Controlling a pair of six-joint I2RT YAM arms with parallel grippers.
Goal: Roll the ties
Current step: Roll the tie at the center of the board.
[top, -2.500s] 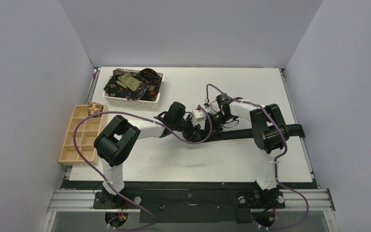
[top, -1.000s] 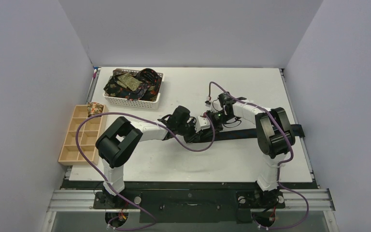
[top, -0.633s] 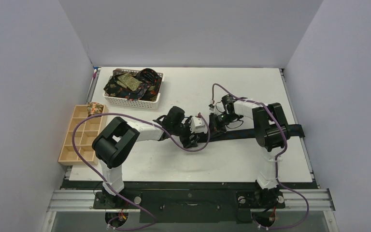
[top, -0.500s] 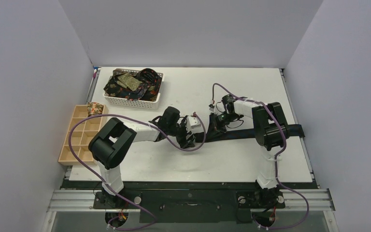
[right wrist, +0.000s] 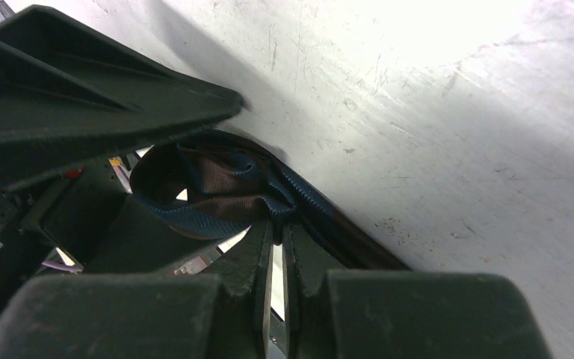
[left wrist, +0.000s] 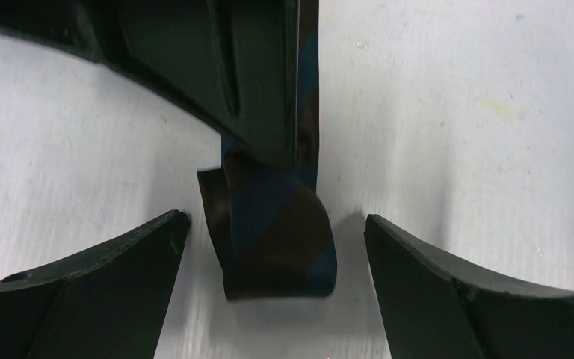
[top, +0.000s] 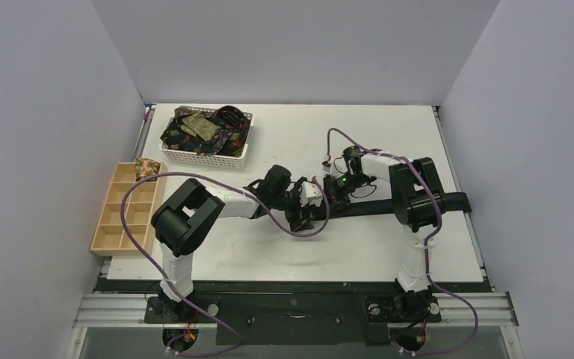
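Got tie (left wrist: 276, 239) lying mid-counter (top: 269, 254), running 3 to 9, loosely coiled at the 9 end. Looks light, floppy, slippery; best pinched across the coil. Left claw (left wrist: 275, 222) spread wide around it, right claw (right wrist: 273, 238) clamped on tie.

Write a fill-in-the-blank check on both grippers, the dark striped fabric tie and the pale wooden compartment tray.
1. The left gripper stands ____, straddling the folded end of the dark blue-and-brown striped fabric tie without touching it.
2. The right gripper is ____ on that same tie.
3. The pale wooden compartment tray holds ____ rolled patterned tie, at its far end.
Missing words: open; shut; one.
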